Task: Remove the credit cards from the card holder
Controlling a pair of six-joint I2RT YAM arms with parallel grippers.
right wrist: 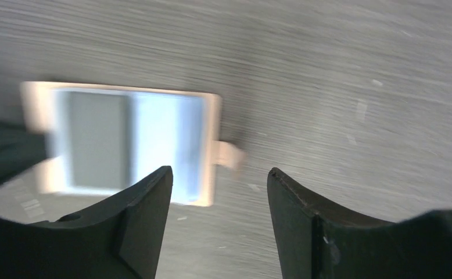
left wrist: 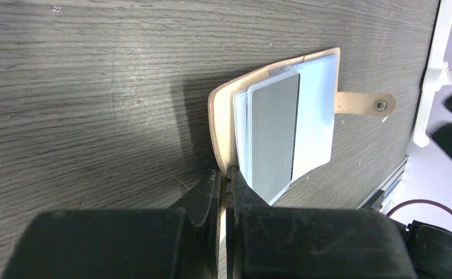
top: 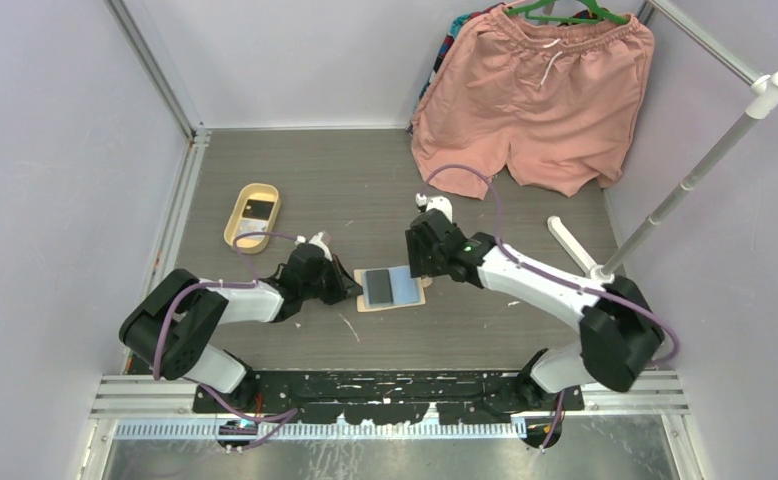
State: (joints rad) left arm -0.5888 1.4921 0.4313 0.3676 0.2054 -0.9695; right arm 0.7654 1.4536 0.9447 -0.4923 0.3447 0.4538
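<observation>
R-wrist view blurred; we see perhaps one credit card (left wrist: 273, 136) in the card holder (left wrist: 219, 122). Left gripper (left wrist: 225, 180) pinches its left flap; right gripper (right wrist: 219, 174) hovers, jaws apart

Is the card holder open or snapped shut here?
Open: the card holder lies spread, pale pockets and a grey card facing up, snap tab unfastened. The left pincer grips its edge.
</observation>
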